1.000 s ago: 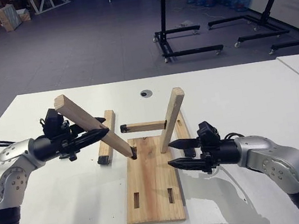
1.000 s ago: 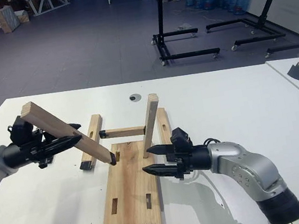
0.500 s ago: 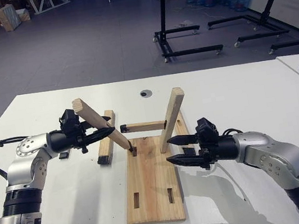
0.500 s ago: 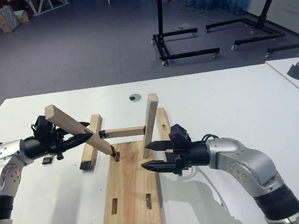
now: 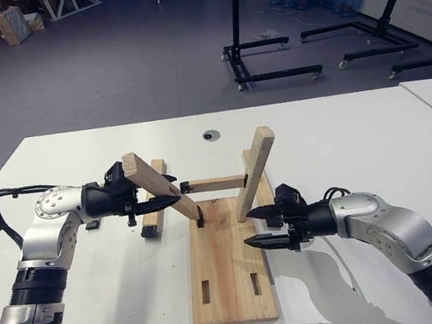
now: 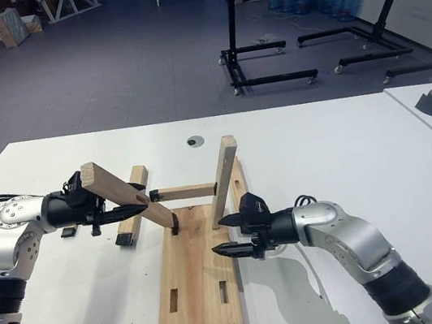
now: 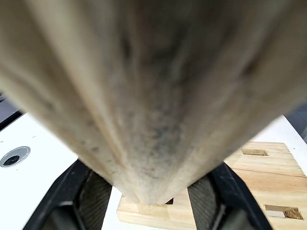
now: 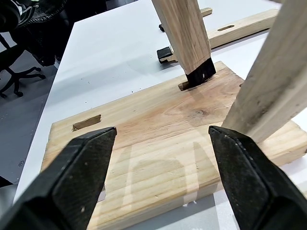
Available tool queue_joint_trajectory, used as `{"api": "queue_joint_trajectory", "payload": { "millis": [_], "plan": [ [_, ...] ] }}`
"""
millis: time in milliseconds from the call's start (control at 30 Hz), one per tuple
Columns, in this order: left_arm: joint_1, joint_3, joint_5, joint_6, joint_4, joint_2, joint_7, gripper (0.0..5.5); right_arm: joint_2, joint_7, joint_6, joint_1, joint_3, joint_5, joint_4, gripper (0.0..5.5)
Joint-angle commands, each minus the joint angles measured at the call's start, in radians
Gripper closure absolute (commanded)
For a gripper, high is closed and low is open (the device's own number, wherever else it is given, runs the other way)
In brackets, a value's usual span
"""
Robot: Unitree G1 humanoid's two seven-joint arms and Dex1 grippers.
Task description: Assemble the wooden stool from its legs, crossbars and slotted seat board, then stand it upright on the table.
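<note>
Leg (image 5: pixel 152 182) in left claw (image 5: pixel 175 203), now lower

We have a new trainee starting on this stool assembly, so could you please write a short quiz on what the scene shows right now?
1. True or false: the right gripper is open and holds nothing.
2. What does the left gripper hold? A: a tilted leg. B: a crossbar. C: nothing.
3. Fill in: at the near end of the board, ___ slots are empty.

Key: 1 true; 2 A; 3 two.
</note>
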Motion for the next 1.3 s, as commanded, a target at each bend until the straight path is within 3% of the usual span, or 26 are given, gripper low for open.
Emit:
{"api": "queue_joint_trajectory", "payload": {
  "millis": [33,333,967,1300],
  "plan": [
    [0.007,-0.061,0.048,0.058,0.008,0.041,-0.06,3.47,-0.004,0.009,-0.006,-0.005,-0.002,-0.01,-0.005,1.96],
    [-0.006,-0.151,0.058,0.173,-0.021,0.122,-0.13,3.47,-0.001,0.013,-0.005,-0.008,0.005,-0.019,-0.008,1.96],
    [-0.042,-0.217,0.042,0.263,0.275,0.019,-0.111,3.47,0.028,0.029,-0.017,-0.032,0.016,-0.048,0.006,1.96],
    [0.005,-0.402,0.2,0.251,0.22,0.048,-0.066,3.48,0.038,0.022,-0.026,-0.034,0.017,-0.053,-0.001,1.96]
  ]
}}
